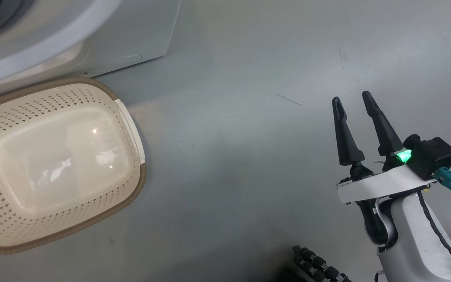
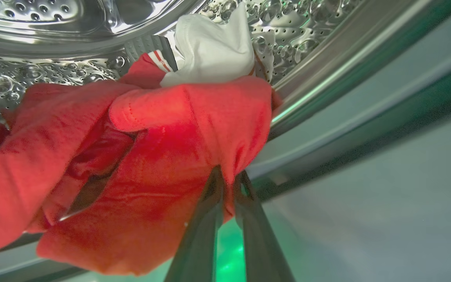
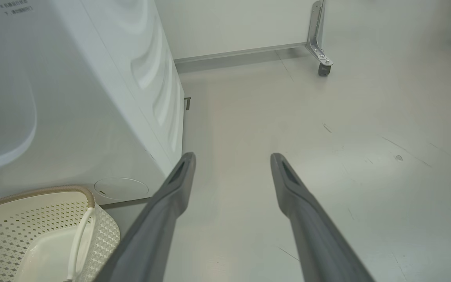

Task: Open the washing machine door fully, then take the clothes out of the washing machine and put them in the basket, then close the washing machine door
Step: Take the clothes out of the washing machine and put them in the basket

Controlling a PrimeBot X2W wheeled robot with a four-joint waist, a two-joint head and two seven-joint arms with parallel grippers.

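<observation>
In the left wrist view my left gripper is shut on a fold of the clothes, a red bundle with a white part that lies at the mouth of the steel drum. The white washing machine fills the head view's upper left, and its side runs along the right wrist view's left. The cream basket stands empty on the floor just in front of it; its handle side appears lower left. My right gripper hangs open over bare floor, its fingertips wide apart. The washing machine door opening is partly in view.
Grey floor stretches to the right of the machine and the basket. A metal frame leg on a caster stands at the far wall. A dark ribbed part pokes in at the head view's bottom edge.
</observation>
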